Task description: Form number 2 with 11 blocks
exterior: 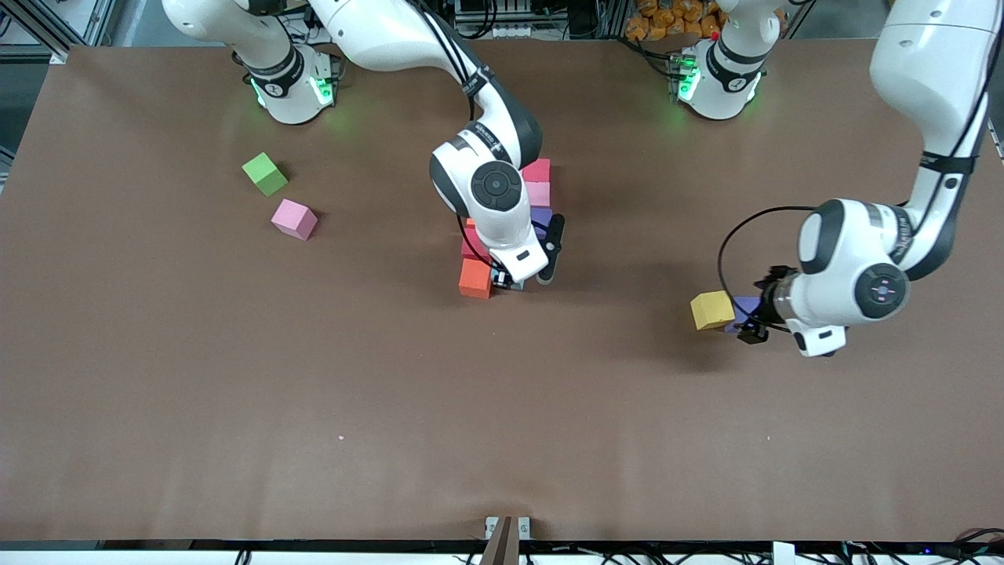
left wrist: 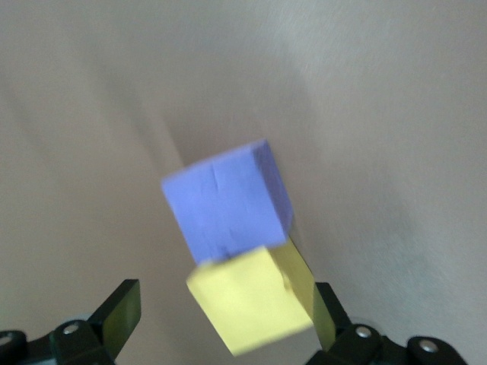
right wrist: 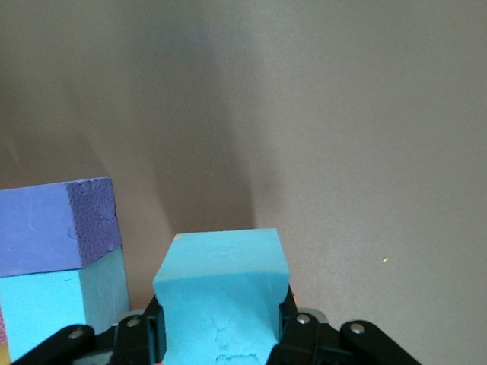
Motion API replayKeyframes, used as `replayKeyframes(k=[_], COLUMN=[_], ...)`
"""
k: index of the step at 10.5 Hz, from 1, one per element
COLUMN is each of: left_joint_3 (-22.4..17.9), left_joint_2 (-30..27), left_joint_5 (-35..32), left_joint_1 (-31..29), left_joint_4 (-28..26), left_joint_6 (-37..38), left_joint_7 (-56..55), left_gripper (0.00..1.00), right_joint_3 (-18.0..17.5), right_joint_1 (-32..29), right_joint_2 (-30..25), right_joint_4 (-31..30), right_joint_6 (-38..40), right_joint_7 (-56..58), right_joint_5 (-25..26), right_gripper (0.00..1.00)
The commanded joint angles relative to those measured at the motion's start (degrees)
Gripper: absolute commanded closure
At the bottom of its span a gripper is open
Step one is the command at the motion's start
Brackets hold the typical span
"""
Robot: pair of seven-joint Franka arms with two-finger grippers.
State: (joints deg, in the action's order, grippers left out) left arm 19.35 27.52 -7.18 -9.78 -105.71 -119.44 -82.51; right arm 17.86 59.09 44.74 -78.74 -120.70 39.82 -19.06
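Observation:
A partly built figure of blocks lies mid-table: red (exterior: 536, 169), pink (exterior: 538, 193), purple (exterior: 541, 220), a second red (exterior: 473, 249) and orange (exterior: 475, 278). Over its end nearer the camera, my right gripper (right wrist: 221, 334) (exterior: 511, 278) is shut on a light blue block (right wrist: 221, 293). Close beside it are another light blue block (right wrist: 65, 304) and the purple one (right wrist: 57, 228). Toward the left arm's end, my left gripper (left wrist: 224, 323) (exterior: 751, 328) moves open above the table near a yellow block (left wrist: 251, 308) (exterior: 712, 310), which touches a purple block (left wrist: 228, 201) (exterior: 743, 310). A loose pink block (exterior: 294, 219) lies toward the right arm's end.
A green cube (exterior: 265, 173) sits by the loose pink block, a little farther from the camera. The right arm's wrist hides much of the block figure. Bare brown table (exterior: 502, 408) stretches across the half nearer the camera.

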Motion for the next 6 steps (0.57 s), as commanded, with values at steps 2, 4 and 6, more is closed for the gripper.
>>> replayKeyframes(k=[2, 4, 6], left_joint_3=[-0.37, -0.45, -0.45], left_joint_2=[-1.69, -0.9, -0.2], left_joint_5=[0.15, 0.15, 0.15], left_joint_1=[1.52, 1.52, 1.52], left_joint_4=[-3.53, -3.37, -3.63], left_joint_6=[-0.88, -1.06, -1.15], left_joint_7=[-10.99, -14.16, -14.79], left_gripper=[0.0, 0.0, 0.0], right_joint_3=[-1.07, -1.07, -0.99], right_joint_1=[-1.35, -1.44, -1.61], right_joint_2=[2.63, 2.81, 3.07], right_joint_4=[2.27, 2.18, 1.83], right_joint_6=[0.55, 0.55, 0.55], right_joint_7=[0.34, 2.18, 4.47], right_joint_5=[-0.1, 0.17, 0.17], right_gripper=[0.74, 0.74, 0.74])
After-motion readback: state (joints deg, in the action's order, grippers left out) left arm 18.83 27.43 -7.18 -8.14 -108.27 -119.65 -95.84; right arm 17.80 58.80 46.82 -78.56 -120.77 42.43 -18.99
